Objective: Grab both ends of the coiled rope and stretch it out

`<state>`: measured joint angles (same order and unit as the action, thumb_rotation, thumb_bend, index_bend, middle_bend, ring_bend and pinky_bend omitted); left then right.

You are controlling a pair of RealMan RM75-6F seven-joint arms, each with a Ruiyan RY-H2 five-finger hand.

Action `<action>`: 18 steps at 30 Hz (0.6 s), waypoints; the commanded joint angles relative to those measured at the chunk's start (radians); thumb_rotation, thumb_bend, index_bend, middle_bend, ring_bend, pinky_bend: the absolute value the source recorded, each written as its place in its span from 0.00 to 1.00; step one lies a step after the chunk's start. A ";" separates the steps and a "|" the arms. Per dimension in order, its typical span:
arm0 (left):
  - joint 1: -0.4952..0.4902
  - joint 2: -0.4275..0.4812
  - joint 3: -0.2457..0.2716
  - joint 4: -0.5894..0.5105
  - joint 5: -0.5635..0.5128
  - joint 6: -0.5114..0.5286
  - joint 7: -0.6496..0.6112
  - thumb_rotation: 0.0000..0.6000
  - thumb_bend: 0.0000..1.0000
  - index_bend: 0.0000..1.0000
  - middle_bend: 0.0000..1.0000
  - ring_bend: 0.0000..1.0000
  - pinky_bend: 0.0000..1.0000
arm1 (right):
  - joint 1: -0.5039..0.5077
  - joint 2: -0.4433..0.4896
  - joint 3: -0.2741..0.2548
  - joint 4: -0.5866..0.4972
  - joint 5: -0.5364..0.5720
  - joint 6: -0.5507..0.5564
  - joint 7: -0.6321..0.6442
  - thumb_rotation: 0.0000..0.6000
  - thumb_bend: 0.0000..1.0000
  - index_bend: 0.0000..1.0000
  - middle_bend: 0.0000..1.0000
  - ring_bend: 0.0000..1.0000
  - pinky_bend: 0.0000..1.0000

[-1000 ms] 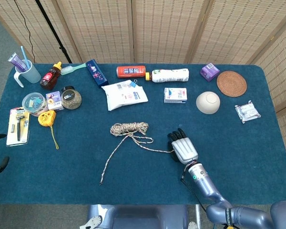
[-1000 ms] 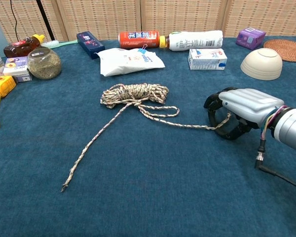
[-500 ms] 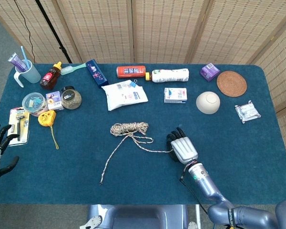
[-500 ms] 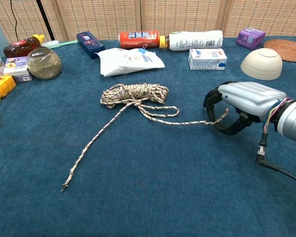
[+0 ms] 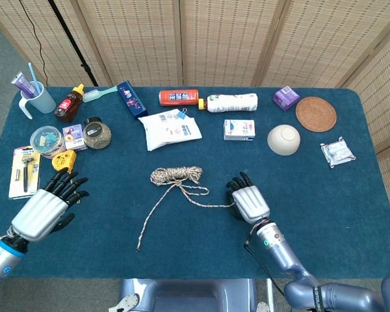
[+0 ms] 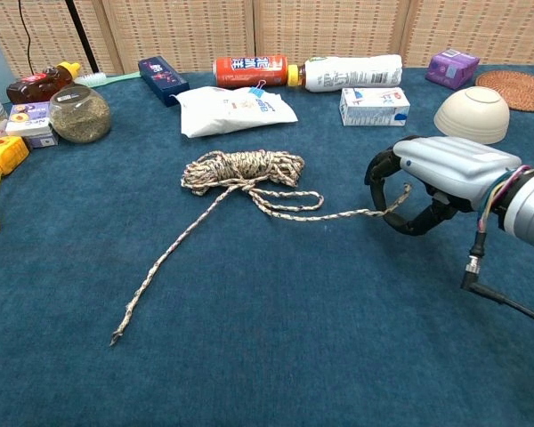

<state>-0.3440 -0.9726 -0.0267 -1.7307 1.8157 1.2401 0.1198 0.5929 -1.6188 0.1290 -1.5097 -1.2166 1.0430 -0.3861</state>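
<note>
Coiled rope (image 5: pixel 176 174) lying near the middle of the blue tabletop (image 5: pixel 325 214), bundled loops toward the back, two loose strands running out of it. One strand trailing down and to the left, its free end (image 5: pixel 138 247) resting on the cloth well apart from either robot hand. Other strand running rightward, lifted just off the cloth at its far end and pinched in the curled fingers of the right robot hand (image 5: pixel 248 201); in the chest view, rope end (image 6: pixel 399 197) seen passing between the dark fingers under the silver back of that robot hand (image 6: pixel 427 182). Left robot hand (image 5: pixel 47 209) hovering over the left part of the tabletop, palm down, fingers spread apart and holding nothing, well apart from the rope; only a dark fingertip seen at the left edge of the chest view.

Along the back: blue cup with toothbrushes (image 5: pixel 38 96), brown sauce bottle (image 5: pixel 69 104), dark blue box (image 5: pixel 131 99), red-labelled bottle (image 5: pixel 178 97) lying end to end with a white bottle (image 5: pixel 232 103), purple box (image 5: pixel 286 97), round woven mat (image 5: pixel 315 114). Nearer the coil: white pouch (image 5: pixel 169 129), small white carton (image 5: pixel 238 129), upturned beige bowl (image 5: pixel 283 140). At the left edge: glass jar (image 5: pixel 97 132), yellow tape measure (image 5: pixel 64 160) just beyond the left robot hand's fingertips, carded razor pack (image 5: pixel 25 171)
</note>
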 commanded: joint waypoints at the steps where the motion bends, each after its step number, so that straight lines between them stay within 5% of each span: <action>1: -0.046 -0.035 0.009 0.037 0.039 -0.041 -0.022 1.00 0.29 0.41 0.18 0.06 0.00 | -0.003 0.000 -0.004 -0.006 0.001 0.005 -0.006 1.00 0.51 0.60 0.26 0.16 0.00; 18: -0.253 -0.294 0.066 0.303 0.173 -0.145 -0.135 1.00 0.31 0.46 0.18 0.03 0.00 | -0.018 0.018 -0.015 -0.051 0.014 0.027 -0.039 1.00 0.51 0.60 0.26 0.16 0.00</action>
<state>-0.5796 -1.2377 0.0303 -1.4526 1.9808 1.0989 -0.0029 0.5749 -1.6006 0.1139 -1.5610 -1.2031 1.0702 -0.4250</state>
